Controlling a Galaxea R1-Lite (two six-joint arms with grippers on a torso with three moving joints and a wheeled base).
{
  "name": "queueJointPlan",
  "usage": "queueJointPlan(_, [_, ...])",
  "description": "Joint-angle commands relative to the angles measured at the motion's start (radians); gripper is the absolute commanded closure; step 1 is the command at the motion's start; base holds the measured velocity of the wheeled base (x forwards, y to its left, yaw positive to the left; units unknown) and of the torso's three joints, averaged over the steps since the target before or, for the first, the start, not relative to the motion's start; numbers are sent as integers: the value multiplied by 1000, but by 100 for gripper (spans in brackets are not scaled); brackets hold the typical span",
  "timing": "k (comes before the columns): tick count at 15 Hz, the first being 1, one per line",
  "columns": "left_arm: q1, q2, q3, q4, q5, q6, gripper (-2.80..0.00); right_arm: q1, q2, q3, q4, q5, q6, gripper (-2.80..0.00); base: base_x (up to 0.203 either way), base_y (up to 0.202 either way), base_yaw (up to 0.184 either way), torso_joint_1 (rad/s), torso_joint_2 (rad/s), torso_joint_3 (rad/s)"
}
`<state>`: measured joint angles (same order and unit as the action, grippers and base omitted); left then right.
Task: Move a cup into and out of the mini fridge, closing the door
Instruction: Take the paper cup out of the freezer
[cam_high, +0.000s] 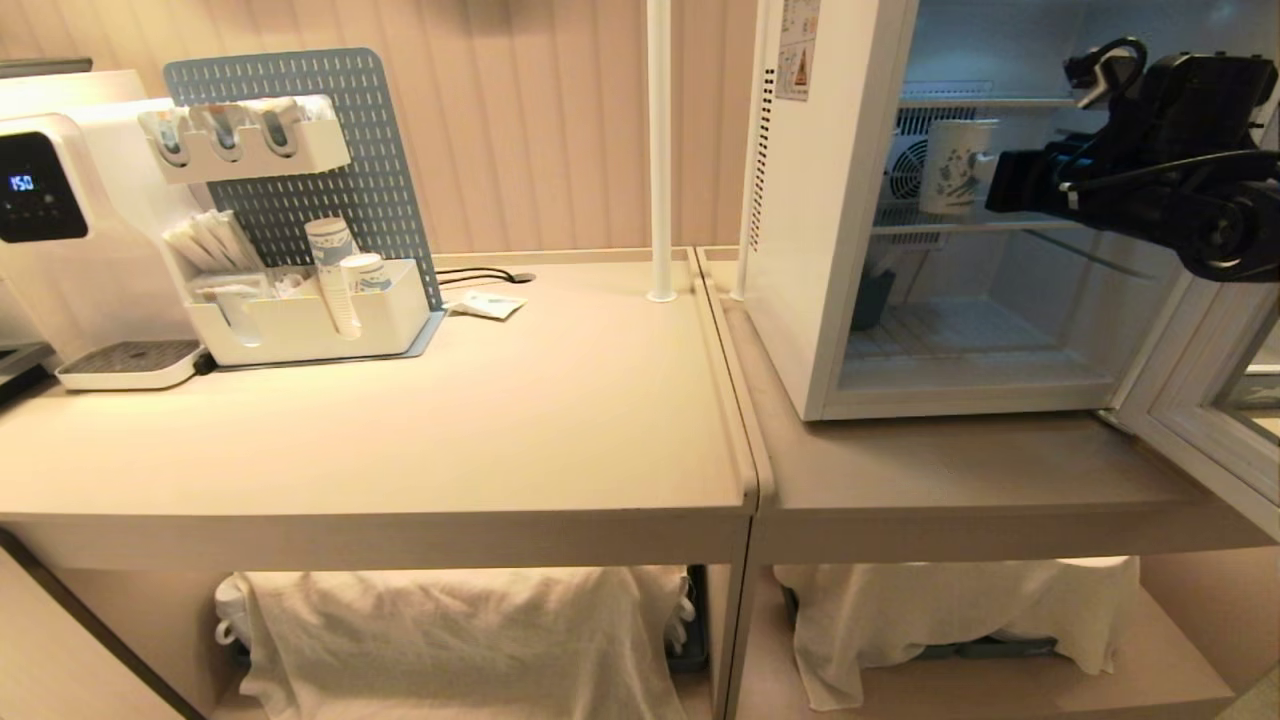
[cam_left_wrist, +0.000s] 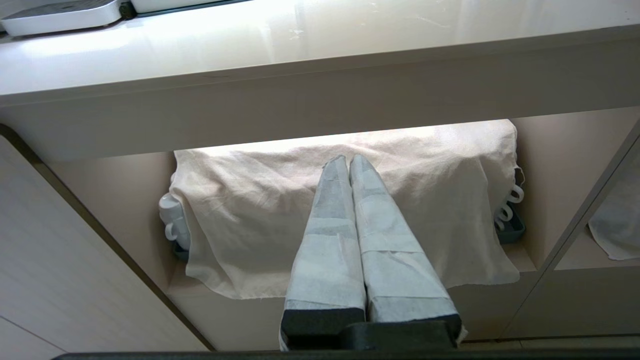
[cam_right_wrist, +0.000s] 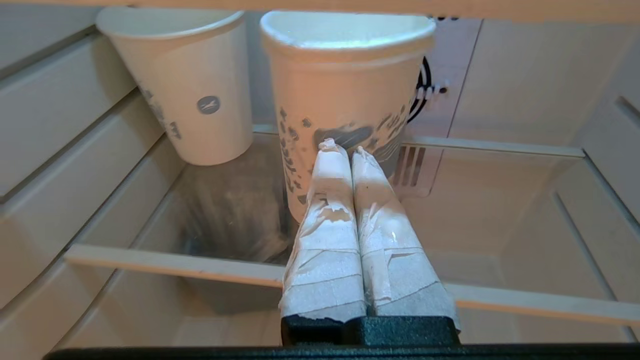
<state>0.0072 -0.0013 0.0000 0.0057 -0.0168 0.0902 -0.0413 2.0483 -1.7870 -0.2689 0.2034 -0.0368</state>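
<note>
Warm, even indoor light filled the head view, the mini fridge (cam_high: 830, 250) interior glowing cooler at upper right. In the left wrist view the desk (cam_left_wrist: 300, 45) top blew out to white glare along the top, with the shelf beneath lit too. The right wrist view stayed dim, orange-tinted and soft.

My right claw (cam_right_wrist: 350, 150) is inside the fridge (cam_high: 815, 250), fingers pressed together, just before the cup (cam_right_wrist: 345, 100). A second cup (cam_right_wrist: 185, 85) stands beside it, near the wall. The glass shelf (cam_right_wrist: 500, 200) on the other side is free. The door (cam_high: 1210, 400) stands open.
</note>
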Motion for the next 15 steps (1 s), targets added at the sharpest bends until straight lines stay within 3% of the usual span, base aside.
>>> queueJointPlan(1, [0,1,0,0,0,0,0,-2,-24,35,-1,-1,0,0,0,0,0,0,0,0])
queueJointPlan(11, [0,1,0,0,0,0,0,-2,-50,74,-3,-4,-5,0,0,0,0,0,0,0])
queueJointPlan(12, [0,1,0,0,0,0,0,-2,-51,78,-2,-6,-5,-280,0,0,0,0,0,0])
queueJointPlan(15, [0,1,0,0,0,0,0,-2,-62,94,-1,1,-3,-280,0,0,0,0,0,0])
